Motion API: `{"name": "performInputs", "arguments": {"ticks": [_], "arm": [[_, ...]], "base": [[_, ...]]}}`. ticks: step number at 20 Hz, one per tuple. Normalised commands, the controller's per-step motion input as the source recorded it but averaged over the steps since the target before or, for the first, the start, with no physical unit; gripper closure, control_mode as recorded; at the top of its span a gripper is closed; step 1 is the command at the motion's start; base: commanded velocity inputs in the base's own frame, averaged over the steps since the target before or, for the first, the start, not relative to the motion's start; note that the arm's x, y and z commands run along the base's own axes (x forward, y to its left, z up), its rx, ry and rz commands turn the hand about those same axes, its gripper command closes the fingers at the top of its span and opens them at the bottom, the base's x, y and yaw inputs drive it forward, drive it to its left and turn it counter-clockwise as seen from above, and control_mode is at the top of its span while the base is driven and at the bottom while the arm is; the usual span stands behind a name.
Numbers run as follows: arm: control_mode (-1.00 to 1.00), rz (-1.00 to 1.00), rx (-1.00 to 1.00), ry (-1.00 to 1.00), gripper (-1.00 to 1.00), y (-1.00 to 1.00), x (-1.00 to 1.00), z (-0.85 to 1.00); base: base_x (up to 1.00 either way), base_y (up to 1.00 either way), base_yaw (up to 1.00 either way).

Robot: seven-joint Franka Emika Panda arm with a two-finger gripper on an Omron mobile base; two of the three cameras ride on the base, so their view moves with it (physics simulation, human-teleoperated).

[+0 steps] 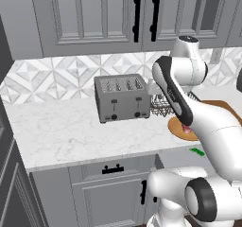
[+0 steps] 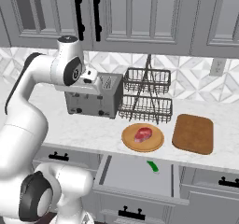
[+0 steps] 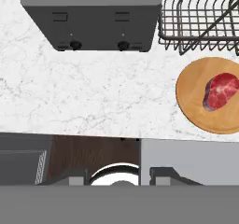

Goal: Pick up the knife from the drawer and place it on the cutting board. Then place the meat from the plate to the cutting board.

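Observation:
The green-handled knife [image 2: 152, 166] [image 1: 197, 151] lies in the open grey drawer [image 2: 133, 175] [image 3: 191, 155] under the counter edge. The red meat [image 2: 143, 134] [image 3: 220, 91] rests on the round tan plate [image 2: 128, 141] [image 3: 191, 94], left of the brown cutting board [image 2: 193, 133] [image 1: 226, 106], which is bare. My gripper [image 3: 119, 177] hangs high over the counter's front edge, in front of the toaster and left of the plate and drawer. Its fingertips [image 3: 74, 176] stand apart with nothing between them. In the hand view the knife is out of frame.
A grey toaster [image 2: 95, 99] [image 3: 88, 13] stands at the back of the marble counter, with a black wire dish rack [image 2: 145, 97] [image 3: 200, 17] to its right, behind the plate. Wall cabinets hang overhead. Bare counter [image 1: 56, 126] stretches left of the toaster.

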Motion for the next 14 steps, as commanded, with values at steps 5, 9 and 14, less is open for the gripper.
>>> {"name": "performInputs", "arguments": {"ticks": [5, 9, 14], "arm": [[-1.0, -0.02, 0.0, 0.05, -1.0, -0.12, -0.32, -0.12], [-1.0, -0.06, 0.0, 0.12, -1.0, -0.36, -0.71, -0.42], [-1.0, -0.07, 0.0, 0.13, -1.0, -0.16, -0.65, -0.55]], "base": [[0.0, 0.0, 0.0], [0.0, 0.0, 0.0], [0.0, 0.0, 0.0]]}}
